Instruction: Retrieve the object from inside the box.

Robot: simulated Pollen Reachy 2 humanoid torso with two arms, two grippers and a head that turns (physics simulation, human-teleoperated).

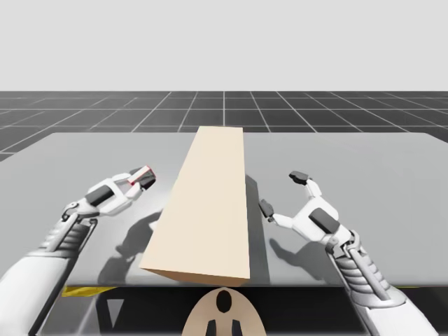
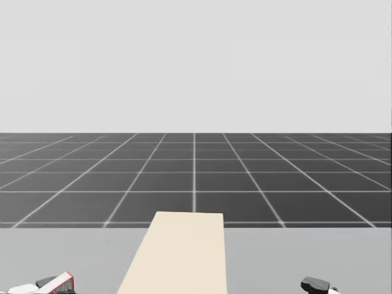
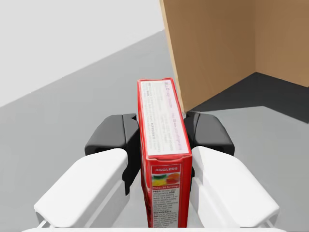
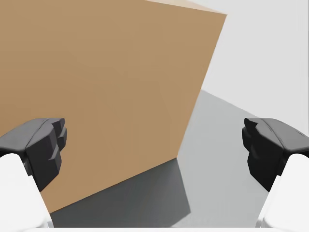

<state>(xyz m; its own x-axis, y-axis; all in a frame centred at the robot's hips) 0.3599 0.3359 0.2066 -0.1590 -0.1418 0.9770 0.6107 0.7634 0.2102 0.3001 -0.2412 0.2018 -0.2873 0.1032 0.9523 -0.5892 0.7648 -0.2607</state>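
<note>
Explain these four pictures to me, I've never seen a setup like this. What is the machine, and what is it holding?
This is a simulated robot torso with two arms, working at a grey table. One picture looks down from a camera above the table, one looks out from the robot's head, and the other two come from cameras on its hands. A long tan box lies on the table, and the left wrist view looks into what seems to be an open side of it. The left gripper is shut on a slim red box, held beside the tan box. The right gripper is open and holds nothing, on the tan box's other side.
</note>
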